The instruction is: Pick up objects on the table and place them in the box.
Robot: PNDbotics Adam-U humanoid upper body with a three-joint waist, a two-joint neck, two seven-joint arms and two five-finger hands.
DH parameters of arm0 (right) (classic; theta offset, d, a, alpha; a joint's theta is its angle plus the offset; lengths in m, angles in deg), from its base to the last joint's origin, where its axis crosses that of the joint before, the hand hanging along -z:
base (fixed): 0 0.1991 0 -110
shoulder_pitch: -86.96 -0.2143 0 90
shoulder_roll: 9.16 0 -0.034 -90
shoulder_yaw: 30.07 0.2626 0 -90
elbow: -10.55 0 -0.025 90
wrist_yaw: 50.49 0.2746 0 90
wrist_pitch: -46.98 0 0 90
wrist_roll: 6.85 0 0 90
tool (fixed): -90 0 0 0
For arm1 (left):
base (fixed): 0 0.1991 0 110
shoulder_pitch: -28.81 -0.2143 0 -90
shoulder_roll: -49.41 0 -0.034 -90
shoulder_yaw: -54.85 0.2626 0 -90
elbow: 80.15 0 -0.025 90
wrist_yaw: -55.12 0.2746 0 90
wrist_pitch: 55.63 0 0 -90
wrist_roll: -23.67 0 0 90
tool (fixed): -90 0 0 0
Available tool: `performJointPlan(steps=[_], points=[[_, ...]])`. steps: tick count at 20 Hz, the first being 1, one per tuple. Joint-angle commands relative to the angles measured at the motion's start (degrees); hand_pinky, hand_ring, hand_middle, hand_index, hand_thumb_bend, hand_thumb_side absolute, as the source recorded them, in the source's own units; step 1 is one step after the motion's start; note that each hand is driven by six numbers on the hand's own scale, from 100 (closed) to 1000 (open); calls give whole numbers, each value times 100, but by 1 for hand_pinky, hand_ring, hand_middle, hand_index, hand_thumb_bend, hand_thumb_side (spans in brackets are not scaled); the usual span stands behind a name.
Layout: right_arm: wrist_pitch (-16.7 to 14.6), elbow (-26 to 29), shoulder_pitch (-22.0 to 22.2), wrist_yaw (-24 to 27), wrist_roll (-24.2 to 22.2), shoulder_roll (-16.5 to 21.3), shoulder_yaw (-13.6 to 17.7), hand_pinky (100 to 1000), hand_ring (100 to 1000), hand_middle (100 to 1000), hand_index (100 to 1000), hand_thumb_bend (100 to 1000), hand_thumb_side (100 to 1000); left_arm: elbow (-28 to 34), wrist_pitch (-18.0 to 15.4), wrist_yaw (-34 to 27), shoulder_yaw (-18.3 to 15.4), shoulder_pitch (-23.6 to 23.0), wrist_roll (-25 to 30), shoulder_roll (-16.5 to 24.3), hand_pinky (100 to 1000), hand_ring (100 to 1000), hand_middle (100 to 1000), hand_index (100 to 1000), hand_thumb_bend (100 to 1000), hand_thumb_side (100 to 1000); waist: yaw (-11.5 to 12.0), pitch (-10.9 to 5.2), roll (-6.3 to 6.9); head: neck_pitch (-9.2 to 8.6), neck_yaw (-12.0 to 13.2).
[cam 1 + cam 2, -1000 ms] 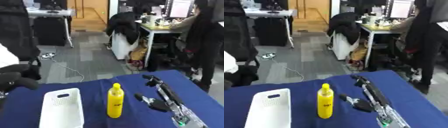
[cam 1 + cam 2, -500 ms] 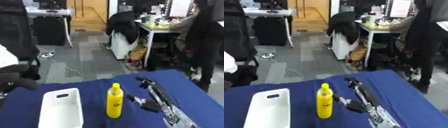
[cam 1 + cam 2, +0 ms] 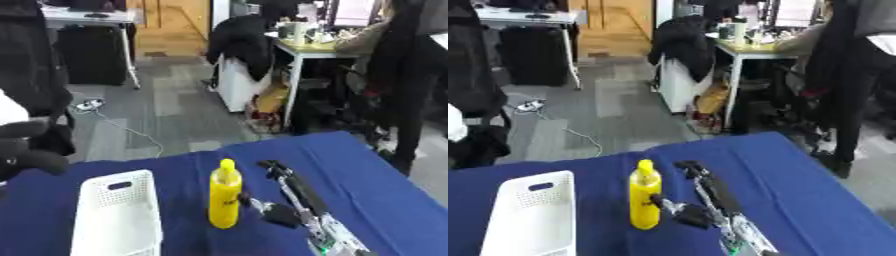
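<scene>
The yellow bottle [image 3: 225,200] stands upright on the blue tabletop [image 3: 376,180], just right of the white box [image 3: 116,215], not yet inside. The right hand [image 3: 278,197] reaches in from bottom right, fingers straight & released, thumb side nearly at the bottle, prob. lining up a side grasp. Left hand partly in view at the left edge. Vs 1 s ago, the right hand has slid closer to the bottle; bottle & box unmoved.
</scene>
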Motion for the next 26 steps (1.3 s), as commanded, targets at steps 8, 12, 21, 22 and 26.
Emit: performJointPlan(steps=[8,12,21,22,26], points=[[-118,-298,-360,-12,113,-204,30,754,736,852,939,651,980,74,-3,-45,3,109,19,49,696,613,864,878,237,887,27,-54,25,14,-238],[-106,-471,-499,-36,166,-269,72,755,737,849,936,646,978,74,-1,-55,4,126,21,40,696,613,864,878,238,887,32,-48,28,-11,-354],[-63,-858,-743,-189,336,-344,183,761,745,853,934,637,995,74,-1,-79,5,211,26,-3,696,614,864,878,239,887,75,22,49,-155,-538],[-62,-876,-757,-193,352,-348,189,762,747,856,935,638,995,74,2,-81,5,218,28,-9,696,614,864,878,239,887,81,28,50,-169,-552],[-42,-938,-799,-203,411,-375,207,780,761,868,943,644,1000,74,6,-94,5,247,32,-24,696,614,864,878,239,887,102,44,55,-201,-571]])
